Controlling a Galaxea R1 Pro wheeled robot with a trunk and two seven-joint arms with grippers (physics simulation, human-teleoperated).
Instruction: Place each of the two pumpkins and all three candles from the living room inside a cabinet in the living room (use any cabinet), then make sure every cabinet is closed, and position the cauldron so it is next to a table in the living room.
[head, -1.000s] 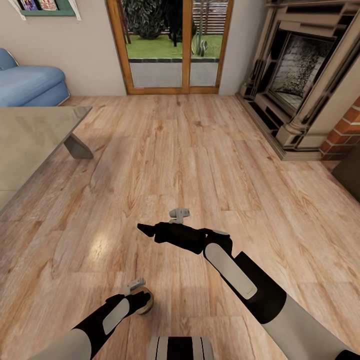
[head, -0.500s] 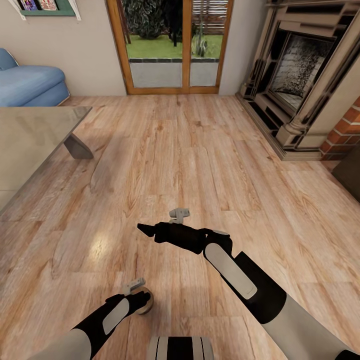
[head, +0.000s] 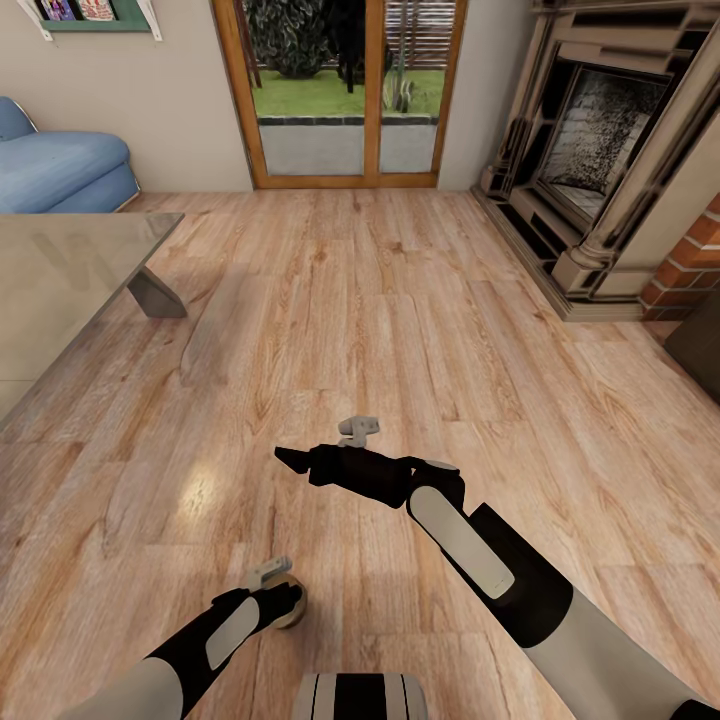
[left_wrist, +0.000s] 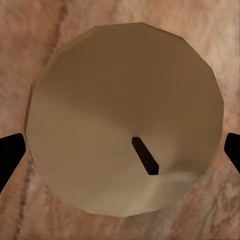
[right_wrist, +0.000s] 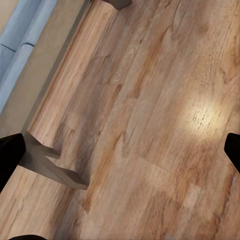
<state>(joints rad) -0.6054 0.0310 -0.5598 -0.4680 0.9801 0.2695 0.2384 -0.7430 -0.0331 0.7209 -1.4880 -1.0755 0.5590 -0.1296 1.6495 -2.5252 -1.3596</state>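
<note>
A tan candle (left_wrist: 125, 115) with a short dark wick sits between the two black fingertips (left_wrist: 10, 155) of my left gripper (left_wrist: 120, 155), seen from straight above against the wood floor. In the head view the same candle (head: 293, 610) shows just under my left gripper (head: 285, 598), low at the picture's bottom. The jaws stand wide, one at each side of the candle. My right gripper (head: 290, 460) hovers open over bare floor mid-room, its fingers (right_wrist: 10, 155) with nothing between them. The grey glossy table (head: 60, 270) stands at the left, and its leg (right_wrist: 50, 167) is in the right wrist view.
A blue sofa (head: 60, 165) sits at the back left behind the table. Glass patio doors (head: 340, 90) close the far wall. A stone fireplace (head: 600, 150) with a brick edge (head: 690, 265) lines the right side. Wood floor (head: 400, 320) stretches between them.
</note>
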